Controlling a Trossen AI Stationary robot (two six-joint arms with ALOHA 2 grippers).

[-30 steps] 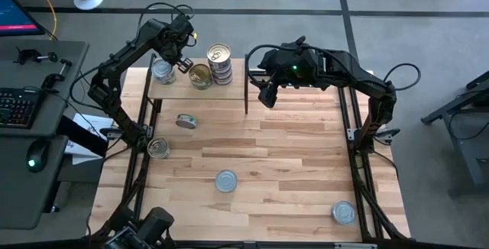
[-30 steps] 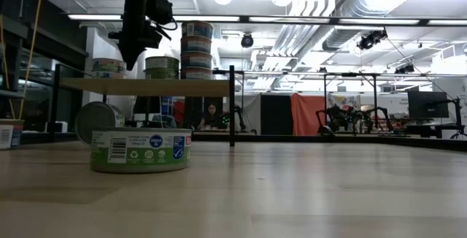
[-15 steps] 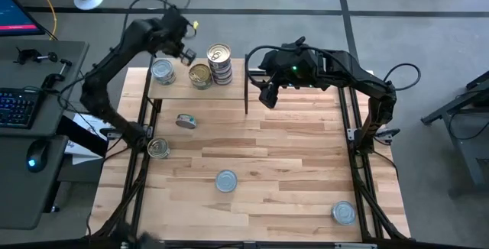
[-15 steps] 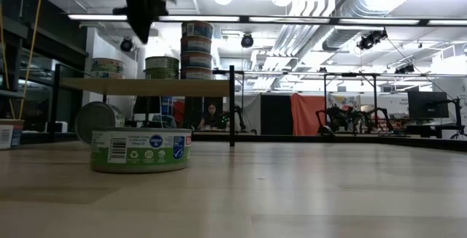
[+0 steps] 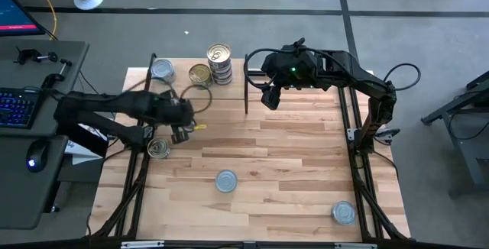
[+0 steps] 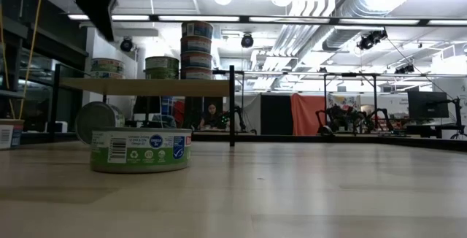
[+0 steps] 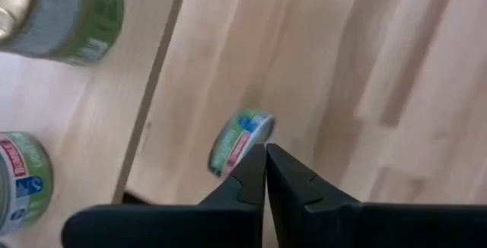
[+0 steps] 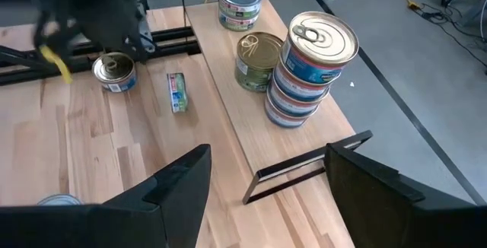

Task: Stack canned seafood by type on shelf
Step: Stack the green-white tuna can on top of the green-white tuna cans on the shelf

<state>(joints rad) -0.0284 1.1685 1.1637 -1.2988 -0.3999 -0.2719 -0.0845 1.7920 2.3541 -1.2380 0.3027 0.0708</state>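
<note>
Wooden shelf (image 5: 183,90) (four tins (image 5: 220,63) stacked)

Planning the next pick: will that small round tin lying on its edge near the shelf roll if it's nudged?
Probably: the small green-labelled round tin rests on its curved side on the smooth wooden tabletop, so a nudge likely rolls it. It looks rigid; gripping its flat ends seems safest.

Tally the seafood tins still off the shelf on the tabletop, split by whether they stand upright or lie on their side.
Upright tins: 3
Tin on its side: 1
Total: 4
</note>
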